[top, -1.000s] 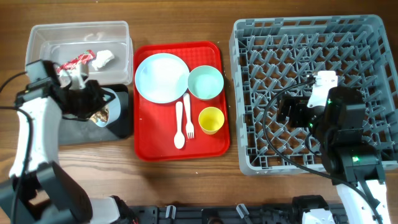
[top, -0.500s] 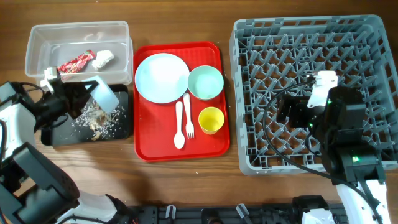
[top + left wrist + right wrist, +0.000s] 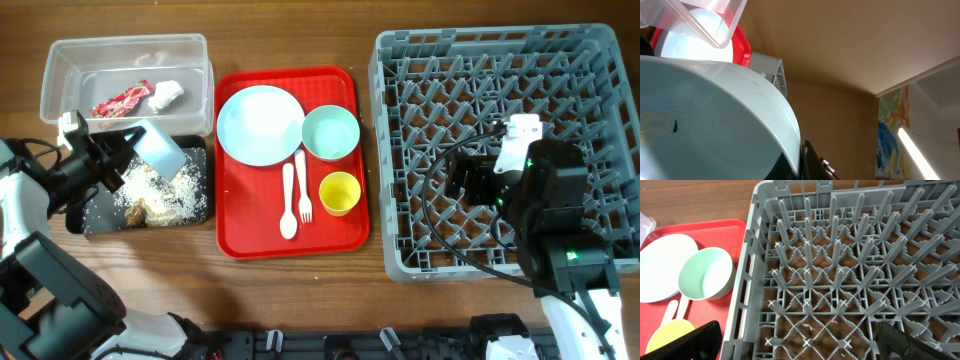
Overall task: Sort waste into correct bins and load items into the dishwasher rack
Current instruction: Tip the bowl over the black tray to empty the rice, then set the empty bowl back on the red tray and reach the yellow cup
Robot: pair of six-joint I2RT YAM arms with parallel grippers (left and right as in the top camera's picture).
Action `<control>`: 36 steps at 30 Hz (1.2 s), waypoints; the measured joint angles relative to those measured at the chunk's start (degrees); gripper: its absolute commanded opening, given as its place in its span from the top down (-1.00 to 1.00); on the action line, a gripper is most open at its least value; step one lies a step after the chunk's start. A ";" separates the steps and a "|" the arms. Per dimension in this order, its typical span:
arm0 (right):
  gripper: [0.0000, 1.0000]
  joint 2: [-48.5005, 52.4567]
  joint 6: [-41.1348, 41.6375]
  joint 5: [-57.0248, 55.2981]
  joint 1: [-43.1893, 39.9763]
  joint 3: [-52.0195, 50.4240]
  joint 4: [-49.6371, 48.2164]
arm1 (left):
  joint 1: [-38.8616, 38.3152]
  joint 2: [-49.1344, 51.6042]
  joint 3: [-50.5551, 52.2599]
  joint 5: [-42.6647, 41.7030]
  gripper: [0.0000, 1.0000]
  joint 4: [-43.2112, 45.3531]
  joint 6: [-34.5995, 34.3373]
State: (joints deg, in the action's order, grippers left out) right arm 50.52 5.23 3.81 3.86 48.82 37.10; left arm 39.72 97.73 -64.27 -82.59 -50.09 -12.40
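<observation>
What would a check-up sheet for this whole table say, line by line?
Surface: brown wooden table.
Job's things: wrapper and tissue in the clear tub; food scraps on the black tray; plate, green bowl, yellow cup, spoon and fork on the red tray; no dishes seen in the rack.
Clutter: nothing seen.
End effectors: left end effector shut on the blue bowl, tilted over the black tray; right end effector open above the rack, holding nothing.
Cables: black cable loops over the rack.
Surroundings: colourful picture on a wall.
</observation>
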 measured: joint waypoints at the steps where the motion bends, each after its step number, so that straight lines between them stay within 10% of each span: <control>1: -1.00 0.00 -0.02 0.00 0.00 0.00 0.00 | 0.00 0.00 0.00 0.07 0.92 0.02 -0.39; 25: -1.00 0.00 -1.07 0.00 0.00 0.00 0.66 | -0.42 -0.68 0.00 2.64 0.92 5.53 -4.46; 36: -0.99 0.00 -1.07 0.00 0.00 0.00 0.70 | -54.18 -12.39 -0.61 59.36 0.92 0.24 -5.49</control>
State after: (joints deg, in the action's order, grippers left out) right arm 50.52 4.16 3.81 3.86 48.82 37.80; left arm -14.46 85.34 -64.88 -23.22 -49.84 -17.89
